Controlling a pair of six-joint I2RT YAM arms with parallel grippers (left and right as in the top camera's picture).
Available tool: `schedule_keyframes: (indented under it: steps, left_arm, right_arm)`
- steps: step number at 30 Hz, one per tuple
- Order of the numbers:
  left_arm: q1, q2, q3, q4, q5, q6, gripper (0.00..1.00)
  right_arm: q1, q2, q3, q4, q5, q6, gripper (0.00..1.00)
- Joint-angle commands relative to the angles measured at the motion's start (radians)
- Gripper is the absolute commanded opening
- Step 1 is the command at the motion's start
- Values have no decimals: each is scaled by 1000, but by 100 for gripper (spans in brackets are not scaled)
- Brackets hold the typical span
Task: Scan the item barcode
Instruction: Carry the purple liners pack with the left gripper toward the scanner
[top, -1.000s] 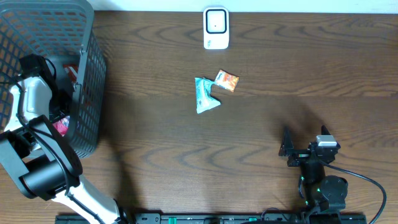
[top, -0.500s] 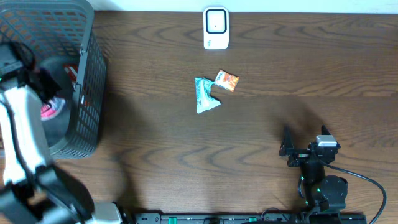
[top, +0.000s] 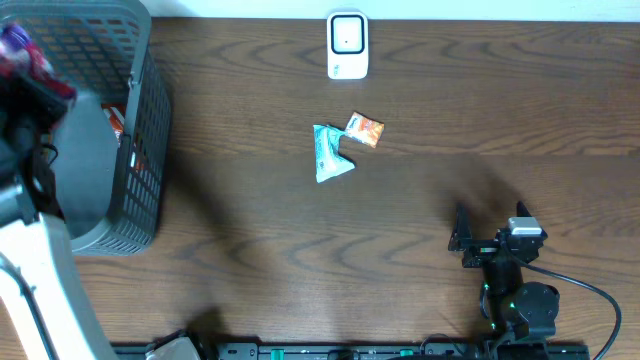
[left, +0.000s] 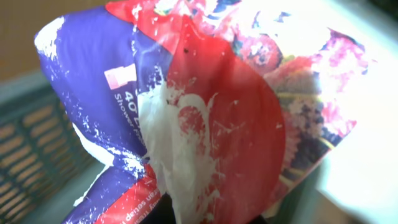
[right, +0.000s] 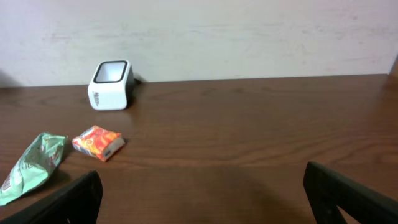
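left end effector (top: 32, 72): pinching red-purple pouch (left: 205, 112), upper left of overhead, above basket (top: 140, 160) | right end effector (right: 202, 196): spread, idle lower right | risk: thin crumpled-film grip may slip in transit; creases or glare could hide barcode from scanner (top: 347, 45)

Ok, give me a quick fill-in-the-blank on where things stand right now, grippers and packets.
1. The left gripper is ___ on the red and purple packet.
2. The right gripper holds nothing, its jaws ___.
3. Of the orange packet and the teal packet, the one nearer the white scanner is the ___ one.
Missing words: shut; open; orange.
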Motion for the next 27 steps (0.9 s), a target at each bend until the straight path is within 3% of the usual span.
schedule_keyframes:
  steps: [1, 4, 11, 18, 25, 27]
  left_arm:
    - [-50, -85, 17, 62, 135, -80, 7]
    - [-150, -126, 17, 128, 223, -104, 8]
    - [-433, -92, 16, 129, 222, -87, 7]
    - [-711, 117, 16, -2, 203, 126, 7]
    - [-837, 371, 16, -40, -129, 124, 7]
    - [-856, 446, 15, -48, -244, 74, 7]
  right_arm:
    - [-6, -5, -4, 0, -2, -7, 99]
    - [-6, -5, -4, 0, -2, -7, 99]
    - [-6, -5, -4, 0, -2, -7, 99]
    - [-6, -5, -4, 0, -2, -7, 99]
    - [-6, -5, -4, 0, -2, -7, 99]
    - [-6, -5, -4, 0, -2, -7, 99]
